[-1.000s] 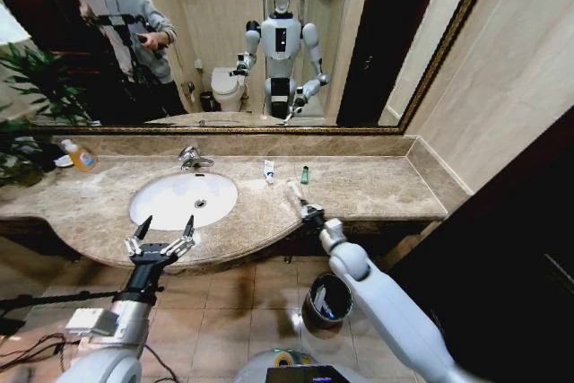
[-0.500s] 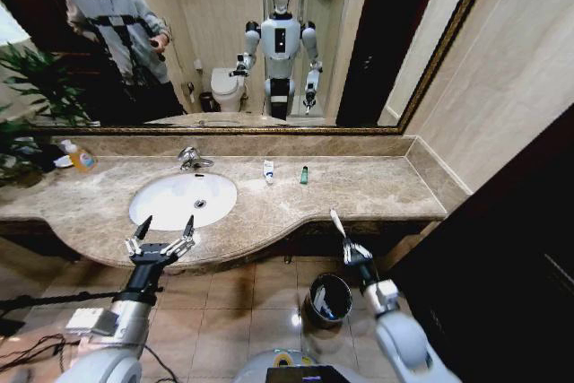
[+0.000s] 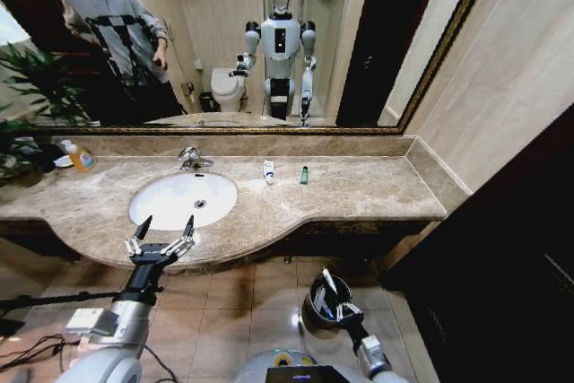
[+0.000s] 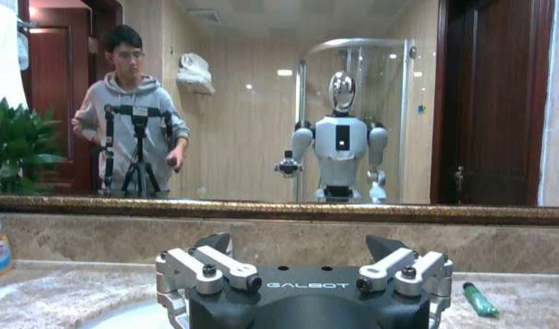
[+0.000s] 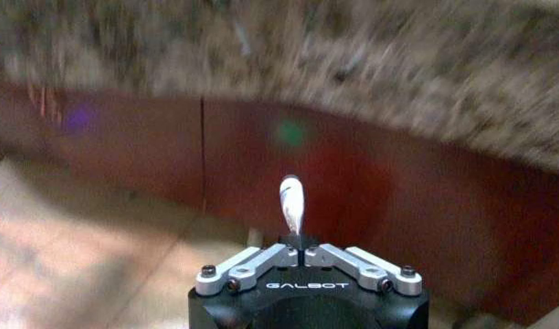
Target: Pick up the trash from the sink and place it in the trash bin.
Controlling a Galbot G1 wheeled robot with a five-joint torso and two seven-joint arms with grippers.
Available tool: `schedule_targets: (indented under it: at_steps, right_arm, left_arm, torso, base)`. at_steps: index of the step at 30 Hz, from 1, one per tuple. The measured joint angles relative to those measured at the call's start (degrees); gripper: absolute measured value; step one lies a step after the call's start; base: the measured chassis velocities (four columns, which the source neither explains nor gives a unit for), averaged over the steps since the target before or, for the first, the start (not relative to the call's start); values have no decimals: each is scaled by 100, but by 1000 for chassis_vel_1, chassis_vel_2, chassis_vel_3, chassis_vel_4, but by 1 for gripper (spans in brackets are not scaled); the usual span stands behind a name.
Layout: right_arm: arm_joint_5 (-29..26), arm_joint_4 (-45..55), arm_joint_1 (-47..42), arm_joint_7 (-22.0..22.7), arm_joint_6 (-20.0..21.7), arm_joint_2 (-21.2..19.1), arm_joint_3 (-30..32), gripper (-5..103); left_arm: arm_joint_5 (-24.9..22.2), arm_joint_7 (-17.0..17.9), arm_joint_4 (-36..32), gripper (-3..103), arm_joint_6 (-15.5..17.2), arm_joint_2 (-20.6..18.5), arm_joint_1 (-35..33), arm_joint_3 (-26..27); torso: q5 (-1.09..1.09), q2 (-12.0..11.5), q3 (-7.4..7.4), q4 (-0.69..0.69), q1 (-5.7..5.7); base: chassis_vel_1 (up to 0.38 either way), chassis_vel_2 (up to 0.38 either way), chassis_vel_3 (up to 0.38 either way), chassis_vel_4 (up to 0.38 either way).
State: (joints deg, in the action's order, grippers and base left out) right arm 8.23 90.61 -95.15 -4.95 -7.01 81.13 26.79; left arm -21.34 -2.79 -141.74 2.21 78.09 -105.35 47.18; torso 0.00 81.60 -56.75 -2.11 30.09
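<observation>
**Tube over the bin**

Right gripper [image 3: 334,302] low by the floor, just above the bin [image 3: 314,304], fingers closed on a thin white tube [image 3: 329,282] standing straight out from the tips; apparently over the rim, though hard to judge. Left gripper [image 3: 162,232] spread wide, empty, hovering at the counter's front edge before the sink [image 3: 152,199]. Further tube [image 3: 268,170] and green bottle [image 3: 304,175] lying on the counter [image 3: 377,187] behind.

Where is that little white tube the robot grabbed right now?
In the head view the white tube is pinched in the right tool, low on the robot's right, over the dark trash bin on the floor below the marble counter.
</observation>
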Motion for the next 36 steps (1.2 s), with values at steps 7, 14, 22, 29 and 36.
schedule_targets:
  at_steps: [7,14,22,29,36]
  right_arm:
    - [304,-1615,956,-121,-34,51,-85,0]
    - [601,-3148,1839,-94,-171,116,-84,0]
    - [888,-4905,2975,11,-421,83,-58,0]
    - [1215,-5987,3510,184,-628,21,11,0]
    - [1031,-6011,3526,203,-635,-76,3,0]
  left_arm:
    - [0,-1,0,100,0,0,0,0]
    - [0,0,0,100,0,0,0,0]
    - [0,0,0,100,0,0,0,0]
    - [0,0,0,100,0,0,0,0]
    - [0,0,0,100,0,0,0,0]
  torso:
    - [0,0,0,0,0]
    - [0,0,0,0,0]
    - [0,-1,0,0,0]
    - [0,-1,0,0,1]
    - [1,-1,0,0,0]
  base:
    - [0,0,0,0]
    - [0,0,0,0]
    - [0,0,0,0]
    - [0,0,0,0]
    - [0,0,0,0]
